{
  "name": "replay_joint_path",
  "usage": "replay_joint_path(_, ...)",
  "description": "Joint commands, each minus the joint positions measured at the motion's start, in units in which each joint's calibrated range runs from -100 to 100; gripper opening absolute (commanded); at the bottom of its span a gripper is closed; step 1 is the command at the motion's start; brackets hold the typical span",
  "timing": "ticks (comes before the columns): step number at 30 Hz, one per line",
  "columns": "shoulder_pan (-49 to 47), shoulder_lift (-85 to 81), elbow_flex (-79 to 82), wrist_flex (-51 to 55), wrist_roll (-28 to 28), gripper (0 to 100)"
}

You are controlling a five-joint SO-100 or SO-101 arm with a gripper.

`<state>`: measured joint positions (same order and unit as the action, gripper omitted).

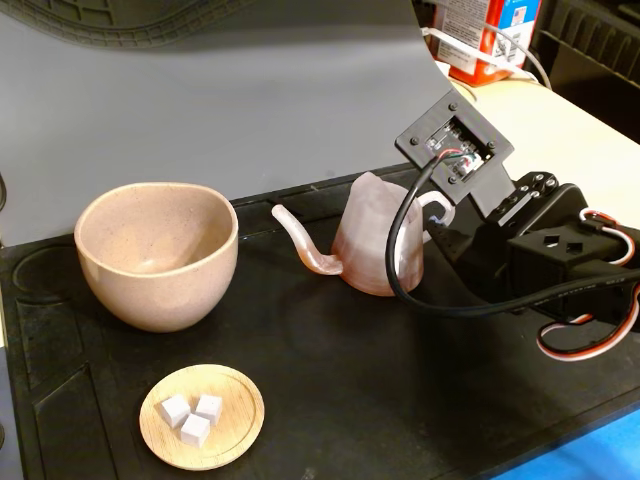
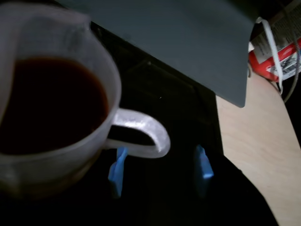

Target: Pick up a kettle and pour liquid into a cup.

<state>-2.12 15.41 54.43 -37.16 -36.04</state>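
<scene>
The kettle (image 1: 378, 240) stands upright on the black mat, its thin spout (image 1: 300, 245) pointing left toward the cup (image 1: 157, 255). The cup is a speckled pinkish-beige bowl at the left, and its inside looks empty. In the wrist view the kettle (image 2: 56, 150) fills the left side, with dark reddish liquid (image 2: 51, 103) inside. Its white loop handle (image 2: 146, 134) sticks out to the right. My gripper (image 2: 160, 167) is open. Its blue-tipped fingers (image 2: 117, 169) stand apart around the handle's end without closing on it. In the fixed view the arm (image 1: 540, 250) sits right of the kettle, fingertips hidden.
A small wooden dish (image 1: 202, 415) with three white cubes lies in front of the cup. A black mat (image 1: 330, 380) covers the table. A grey backdrop (image 1: 250, 90) rises behind. A red-and-white carton (image 1: 490, 35) stands on the wooden tabletop (image 1: 560, 130) at the back right.
</scene>
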Motion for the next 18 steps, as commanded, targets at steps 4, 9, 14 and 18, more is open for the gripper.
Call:
replay_joint_path(4,0.4,3.3,-2.0,-1.0,0.2,19)
replay_joint_path(9,0.5,4.0,-6.1,-1.0,0.2,19)
replay_joint_path(14,2.5,4.0,-6.7,-1.0,0.3,19)
replay_joint_path(18,2.2,4.1,-7.4,-0.9,0.3,19)
